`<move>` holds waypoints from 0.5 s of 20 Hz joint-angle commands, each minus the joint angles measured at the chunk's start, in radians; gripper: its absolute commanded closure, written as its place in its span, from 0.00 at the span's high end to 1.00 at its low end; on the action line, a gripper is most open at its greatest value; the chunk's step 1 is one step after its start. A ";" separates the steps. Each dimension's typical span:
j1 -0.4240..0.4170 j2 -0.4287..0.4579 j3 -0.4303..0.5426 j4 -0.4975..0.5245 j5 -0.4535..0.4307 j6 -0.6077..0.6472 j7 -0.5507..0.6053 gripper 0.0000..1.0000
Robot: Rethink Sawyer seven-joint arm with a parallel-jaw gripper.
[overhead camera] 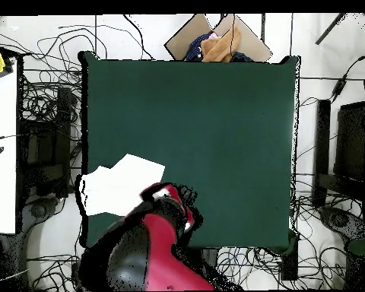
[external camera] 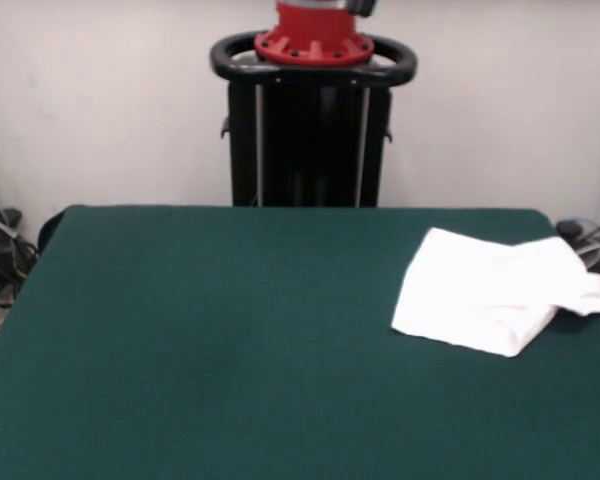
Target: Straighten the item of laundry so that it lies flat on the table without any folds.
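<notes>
Item of laundry lies bunched and folded at one edge of the table, on the side nearest the pedestal; long axis runs roughly along that pedestal-side edge, tilted slightly, with one end drooping over the table's side edge; only plain white cloth faces up, no print visible. Overhead view shows the same white shape crossing the table's side edge, its outer end past the green top; the front view shows a doubled-over fold along the cloth's near edge, which the overhead view flattens out. Overhead alone shows the red and black arm drawn back over the pedestal, its upper end close beside the cloth; front view shows only the red base ring. Gripper itself not made out in either view; cannot tell its state.
</notes>
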 commanded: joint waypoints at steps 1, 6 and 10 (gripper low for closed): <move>-0.192 -0.061 0.333 0.237 -0.168 -0.052 -0.216 0.00; -0.313 -0.116 0.439 0.284 -0.234 -0.057 -0.223 0.00; -0.446 -0.158 0.567 0.354 -0.265 -0.100 -0.244 0.00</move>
